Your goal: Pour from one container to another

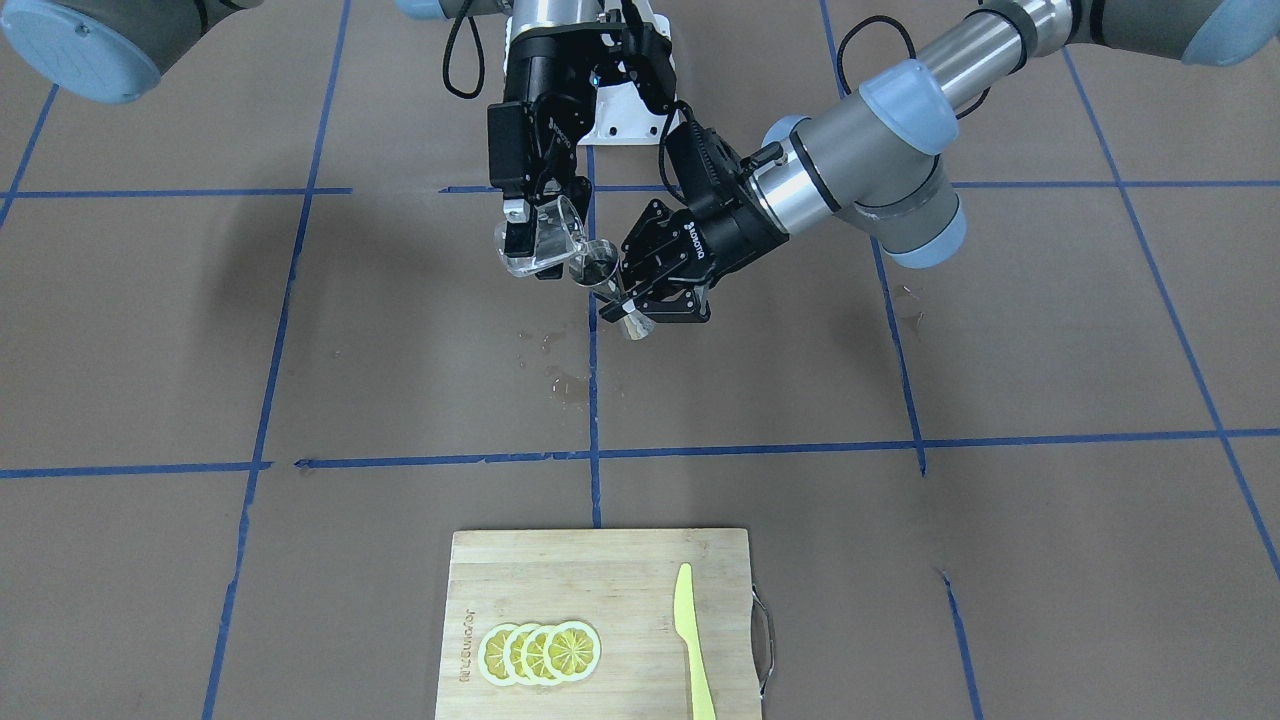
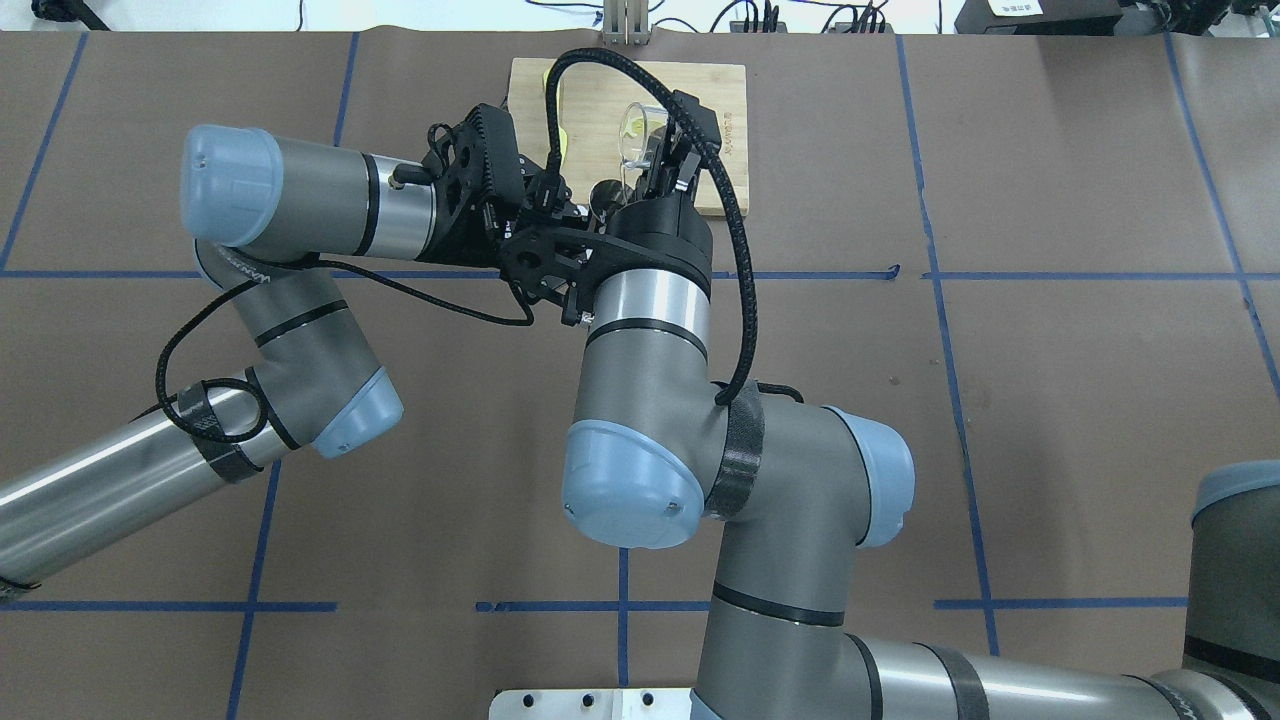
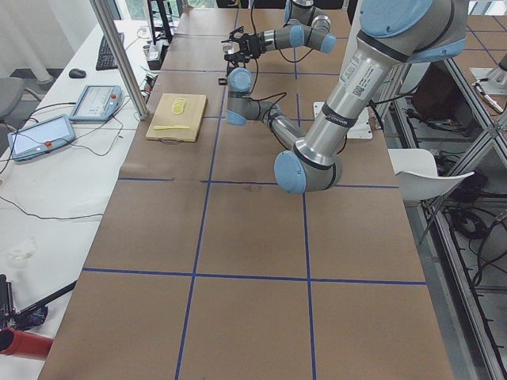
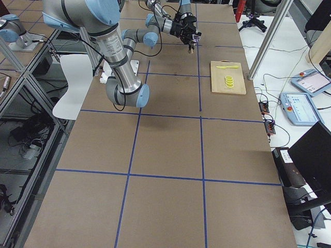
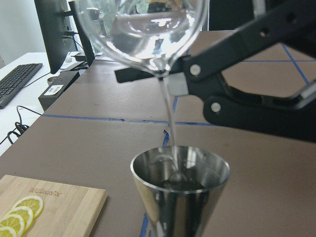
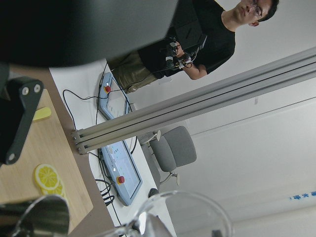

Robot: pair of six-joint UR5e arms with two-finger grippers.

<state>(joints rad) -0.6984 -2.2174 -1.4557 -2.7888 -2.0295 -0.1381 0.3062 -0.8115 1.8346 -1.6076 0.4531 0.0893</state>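
Observation:
The clear glass cup (image 1: 548, 240) is tipped over, with my right gripper (image 1: 528, 238) shut on it above the table's far middle. A thin stream of water (image 5: 170, 116) runs from its lip into the steel jigger (image 1: 603, 278). The jigger stands nearly upright just beside and below the cup, and my left gripper (image 1: 628, 305) is shut on its lower cone. In the left wrist view the jigger's open mouth (image 5: 180, 170) fills the lower centre, with the cup (image 5: 143, 29) above it. From overhead, the cup (image 2: 640, 135) and the jigger (image 2: 603, 195) peek out past both wrists.
A wooden cutting board (image 1: 600, 565) lies at the table's operator side, carrying several lemon slices (image 1: 540, 652) and a yellow knife (image 1: 692, 640). Wet spots (image 1: 560, 380) mark the brown paper under the grippers. A person stands beyond the table in the right wrist view.

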